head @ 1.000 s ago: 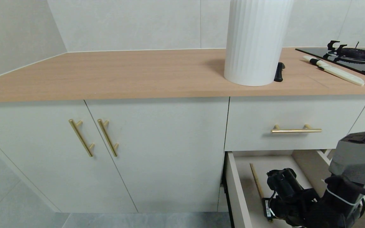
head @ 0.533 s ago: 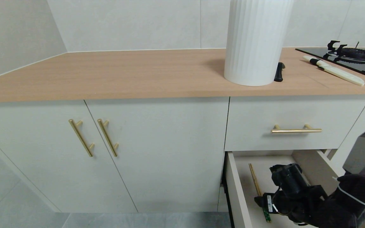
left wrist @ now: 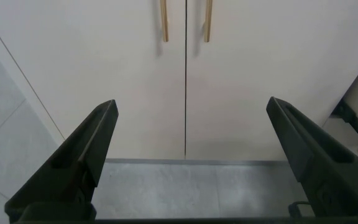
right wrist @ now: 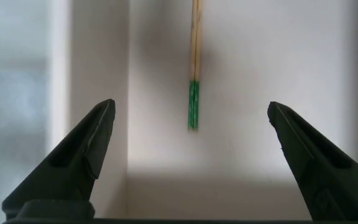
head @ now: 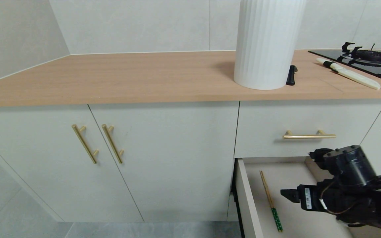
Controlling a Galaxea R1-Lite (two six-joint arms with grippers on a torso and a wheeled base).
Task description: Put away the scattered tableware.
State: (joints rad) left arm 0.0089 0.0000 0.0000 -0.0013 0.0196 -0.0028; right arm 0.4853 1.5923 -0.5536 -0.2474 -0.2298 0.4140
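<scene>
Risk entry. The right end effector is hanging over the open drawer with its fingers spread wide and pinching nothing. The closed upper drawer and its brass handle are sitting just above the arm. I am judging that a steep lift out of here could clip that handle or the front.

Two knives are lying on the counter, and I am counting them as the tableware left to put away. The black-handled knife is half hiding behind the white ribbed vessel, close against its base. Reaching for it from the front risks nudging or tipping that tall vessel. The white knife is lying just beside the hob. It is flat and slim, so I am expecting a shallow pinch to slip or to push it against the burner grate.

The left end effector is likewise spread and holding nothing, facing the cabinet doors low down, well apart from the drawer.

Containers. The open drawer is holding one pair of chopsticks, lying flat along the floor near its left wall with the green ends toward the front. In the right wrist view the chopsticks are lying side by side, clear of both fingers. The vessel's mouth is running off the top of the head view, so I am not able to tell what it holds.
</scene>
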